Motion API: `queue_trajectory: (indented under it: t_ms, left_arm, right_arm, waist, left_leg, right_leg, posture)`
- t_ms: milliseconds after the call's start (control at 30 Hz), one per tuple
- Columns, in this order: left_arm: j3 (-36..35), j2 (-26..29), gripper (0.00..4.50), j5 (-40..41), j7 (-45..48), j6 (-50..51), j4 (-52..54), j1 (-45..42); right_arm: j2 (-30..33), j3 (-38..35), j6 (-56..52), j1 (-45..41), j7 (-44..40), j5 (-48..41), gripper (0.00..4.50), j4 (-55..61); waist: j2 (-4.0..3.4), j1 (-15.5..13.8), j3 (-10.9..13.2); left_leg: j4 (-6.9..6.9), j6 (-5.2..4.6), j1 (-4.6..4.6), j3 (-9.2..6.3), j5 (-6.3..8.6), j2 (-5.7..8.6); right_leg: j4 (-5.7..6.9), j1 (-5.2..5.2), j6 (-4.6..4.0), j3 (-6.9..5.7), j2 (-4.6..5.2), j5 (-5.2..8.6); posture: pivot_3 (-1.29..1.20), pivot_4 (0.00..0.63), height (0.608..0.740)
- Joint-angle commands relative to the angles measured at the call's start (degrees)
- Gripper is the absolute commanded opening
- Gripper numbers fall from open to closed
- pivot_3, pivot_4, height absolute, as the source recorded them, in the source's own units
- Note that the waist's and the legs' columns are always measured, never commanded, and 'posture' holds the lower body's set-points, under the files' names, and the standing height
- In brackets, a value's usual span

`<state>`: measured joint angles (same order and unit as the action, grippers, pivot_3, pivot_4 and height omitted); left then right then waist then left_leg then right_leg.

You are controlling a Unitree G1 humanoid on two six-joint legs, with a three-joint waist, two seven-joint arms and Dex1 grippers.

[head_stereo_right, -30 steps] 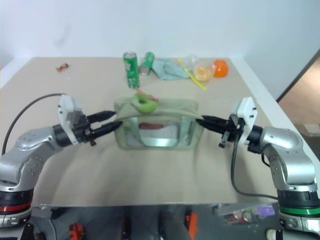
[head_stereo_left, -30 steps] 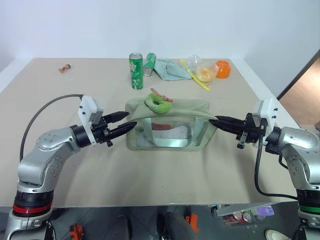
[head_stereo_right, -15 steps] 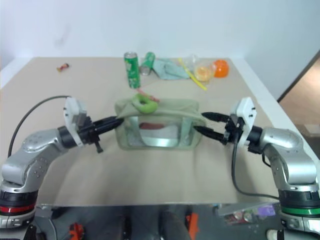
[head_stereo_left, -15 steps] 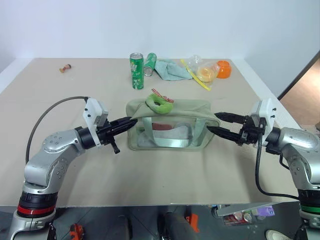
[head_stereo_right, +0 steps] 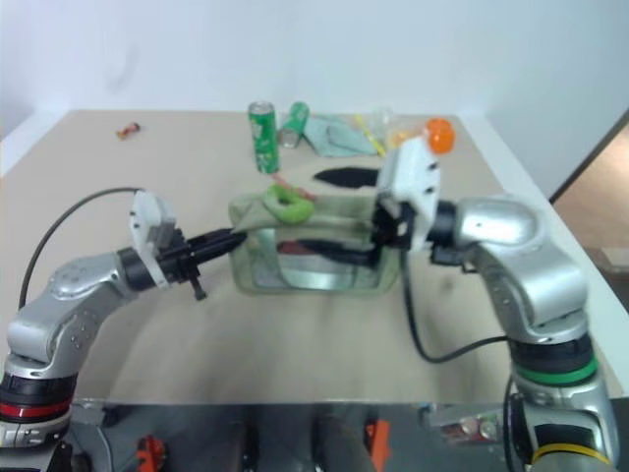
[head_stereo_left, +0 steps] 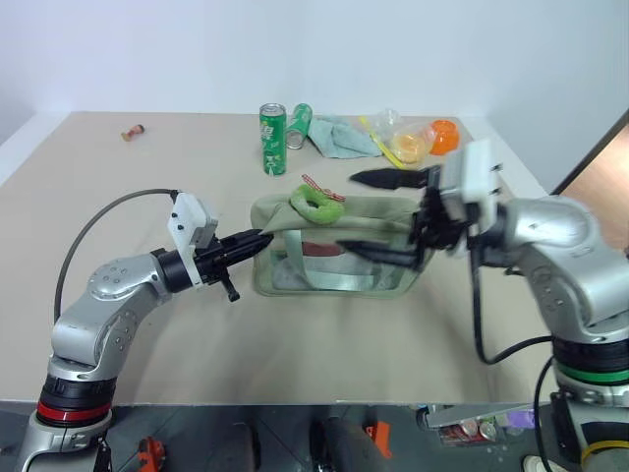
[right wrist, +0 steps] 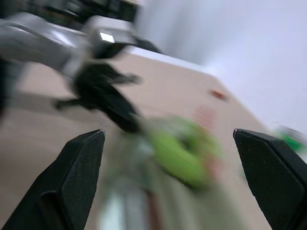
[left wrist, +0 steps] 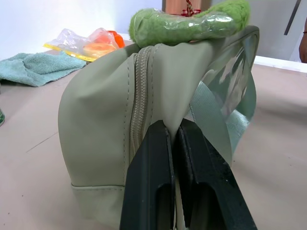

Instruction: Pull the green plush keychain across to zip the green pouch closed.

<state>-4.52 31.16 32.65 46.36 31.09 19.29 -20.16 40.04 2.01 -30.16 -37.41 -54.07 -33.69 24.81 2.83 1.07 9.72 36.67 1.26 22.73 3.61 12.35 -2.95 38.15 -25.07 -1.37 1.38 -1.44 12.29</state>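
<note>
Left gripper [left wrist: 173,158] pinches green pouch [head_stereo_left: 339,211]; right gripper [head_stereo_left: 359,216] jaws wide.

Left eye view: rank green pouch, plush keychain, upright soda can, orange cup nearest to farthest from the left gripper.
From the left gripper:
1. green pouch, pinched at its near end.
2. green plush keychain, on the pouch top.
3. upright soda can, farther back on the table.
4. orange cup, far right corner.
</note>
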Motion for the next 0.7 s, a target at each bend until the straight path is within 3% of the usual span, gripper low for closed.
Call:
queue_trajectory:
  t_ms: [33,467,600,700]
  left_arm:
    - [0.5,0.0,0.0,0.3,-0.6,0.1,1.7,-0.1]
    - [1.1,-0.9,0.0,0.1,-1.8,-0.1,2.4,0.5]
    - [1.1,-0.8,0.0,0.0,-2.0,-0.1,2.7,1.1]
    - [1.1,-0.7,0.0,0.0,-2.3,-0.1,2.7,1.1]
  right_arm:
    - [-1.7,0.3,0.3,-2.8,1.8,0.5,4.45,0.8]
    - [-3.1,4.2,7.4,-3.1,-1.8,9.1,4.45,-7.7]
    - [-3.3,4.2,7.5,-3.2,-2.1,9.8,3.33,-8.5]
    - [-3.3,4.4,7.8,-3.0,-2.5,10.3,2.22,-9.0]
  waist:
    - [0.0,0.1,0.0]
    - [0.01,0.1,0.0]
    - [0.01,0.1,0.0]
    - [0.01,0.1,0.0]
  left_leg:
    - [0.01,0.0,0.0,-0.02,0.0,0.02]
    - [0.0,-0.03,0.02,-0.01,-0.01,0.18]
    - [0.0,-0.03,0.02,-0.03,-0.01,0.15]
    - [0.01,-0.03,0.02,-0.03,-0.01,0.17]
  right_leg:
    - [-0.01,-0.01,0.04,0.07,0.08,-0.02]
    - [-0.02,-0.01,0.11,0.01,0.2,0.01]
    - [-0.02,0.0,0.11,0.0,0.22,0.01]
    - [-0.02,0.0,0.11,0.01,0.26,0.01]
  posture:
    - [0.0,0.15,0.74]
    - [0.0,0.15,0.74]
    - [0.0,0.15,0.74]
    - [0.0,0.15,0.74]
